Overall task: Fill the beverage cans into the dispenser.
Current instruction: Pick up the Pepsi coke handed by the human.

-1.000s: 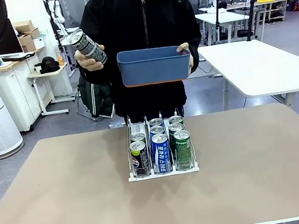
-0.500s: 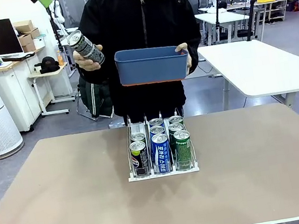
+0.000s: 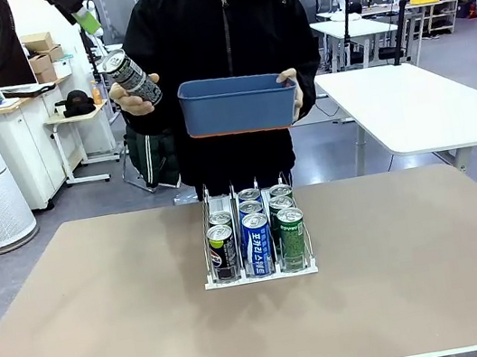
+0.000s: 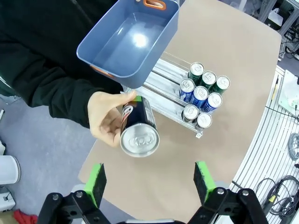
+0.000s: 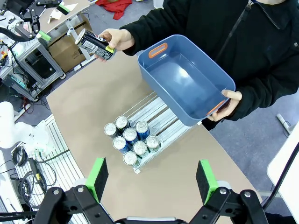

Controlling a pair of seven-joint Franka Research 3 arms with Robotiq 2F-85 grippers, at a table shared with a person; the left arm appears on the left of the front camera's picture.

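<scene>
Dark can (image 4: 138,128), offered top-first straight ahead of the spread left hand (image 4: 149,181): close on its body squarely, clear of the person's fingers (image 4: 108,122). Right hand (image 5: 152,179) hangs spread too.

Bright, even overhead light throughout, with only faint soft shadows on the worktop (image 3: 102,293). Pale glare patch inside the blue bin (image 4: 139,41). Strong wide-angle bending toward wrist-view edges; everything otherwise sharp.
</scene>
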